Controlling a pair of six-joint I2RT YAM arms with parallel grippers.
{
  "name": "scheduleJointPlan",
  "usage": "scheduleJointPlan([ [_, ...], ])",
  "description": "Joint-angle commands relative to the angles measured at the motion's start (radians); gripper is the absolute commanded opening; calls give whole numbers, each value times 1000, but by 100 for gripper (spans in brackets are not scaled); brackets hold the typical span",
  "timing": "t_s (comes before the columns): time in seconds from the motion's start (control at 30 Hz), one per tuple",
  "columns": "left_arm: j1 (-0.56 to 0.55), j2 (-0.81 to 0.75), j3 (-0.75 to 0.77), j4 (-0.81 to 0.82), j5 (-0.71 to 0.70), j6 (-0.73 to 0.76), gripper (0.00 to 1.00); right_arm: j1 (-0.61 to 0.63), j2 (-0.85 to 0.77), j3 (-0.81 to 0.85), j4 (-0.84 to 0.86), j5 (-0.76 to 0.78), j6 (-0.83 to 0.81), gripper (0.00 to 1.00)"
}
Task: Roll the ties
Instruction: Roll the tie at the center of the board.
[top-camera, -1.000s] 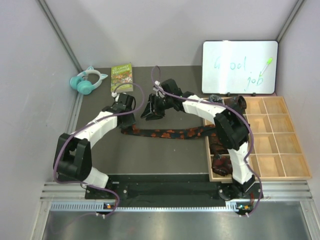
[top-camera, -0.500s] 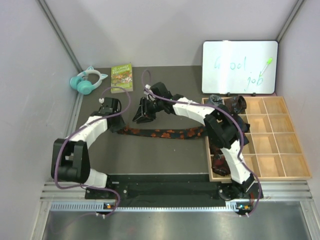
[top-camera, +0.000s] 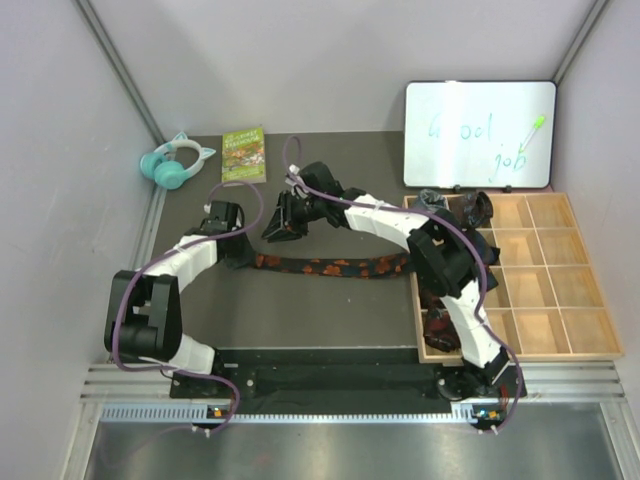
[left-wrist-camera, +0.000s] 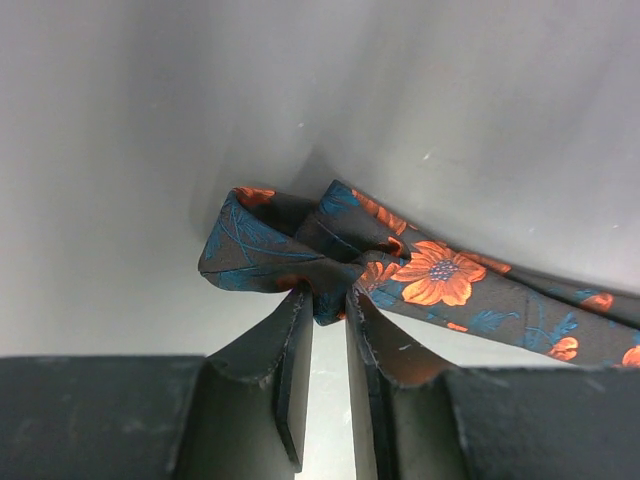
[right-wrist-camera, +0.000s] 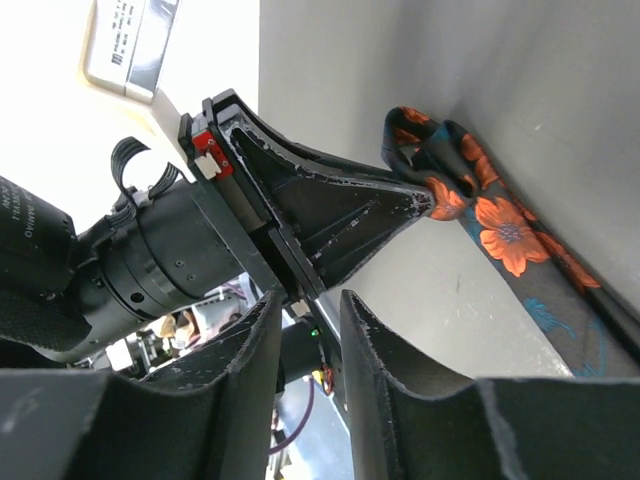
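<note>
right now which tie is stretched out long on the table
The black tie with orange-red flowers, lying as a long strip; the others sit bunched in the wooden tray.

I work in a lab test cell: plain grey panels (top-camera: 330, 60) wall in my dark tabletop (top-camera: 330, 310), an aluminium rail (top-camera: 130, 385) edges its near side, a whiteboard (top-camera: 478, 135) leans at the back.

The dark table (top-camera: 330, 310) in front of me carries one tie (top-camera: 330, 266), stretched flat across its middle, its left end folded back on itself and its right end reaching the tray (top-camera: 530, 355) on my right. At the far left lie headphones (top-camera: 172, 165) with a book (top-camera: 243, 154) just beside them. A whiteboard (top-camera: 480, 135) stands at the far right, behind the tray.
</note>
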Motion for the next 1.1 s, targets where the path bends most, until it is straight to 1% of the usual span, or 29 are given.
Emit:
scheduleJointPlan([
  [0.0,6,4,6,76,21,-29,25,25,19,46,45,-1,15,29],
  [0.13,6,38,31,75,44,-35,25,26,11,20,38,31,8,22],
  [0.27,4,28,20,73,37,-41,26,26,36,31,-1,52,-2,14],
  [0.37,6,16,14,63,31,-38,21,32,85,72,-22,53,-7,12],
  [0.47,6,-7,20,35,5,-35,18,43,126,108,-45,59,-19,14],
  [0.57,30,-39,42,-6,-11,-30,14,49,142,112,-27,64,-13,19],
  [0.67,92,-74,60,-36,-6,-26,10,52,149,117,2,68,2,21],
  [0.77,126,-102,68,-51,5,-13,5,54,166,140,7,76,15,23],
  [0.8,156,-105,71,-57,12,-12,5,54,181,154,6,78,16,23],
  [0.87,178,-116,69,-63,17,-7,4,61,210,212,-14,76,18,24],
  [1.07,207,-123,80,-85,29,2,4,89,330,367,-2,58,67,24],
])
